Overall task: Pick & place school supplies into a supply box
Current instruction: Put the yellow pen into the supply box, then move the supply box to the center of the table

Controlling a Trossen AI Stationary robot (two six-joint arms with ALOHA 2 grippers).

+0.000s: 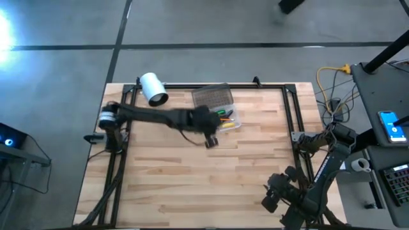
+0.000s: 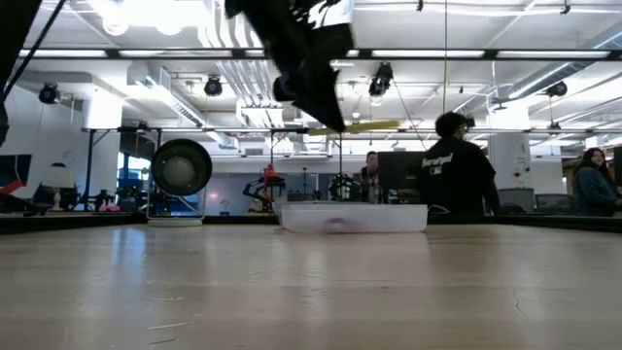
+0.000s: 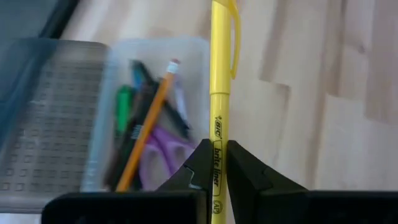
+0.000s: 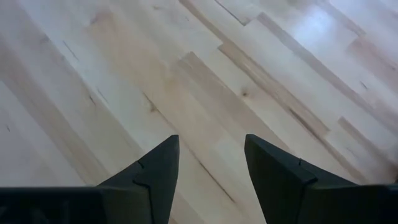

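my left gripper is clamped on a yellow bic pen, holding it in the air just beside the supply box, which sits near the far edge of the tabletop with its grey lid swung open. inside the box i see a green pen, an orange pencil, dark pens and purple scissors. a white roll lies toward the far left corner. my right gripper waits over the near right corner, fingers spread, holding nothing.
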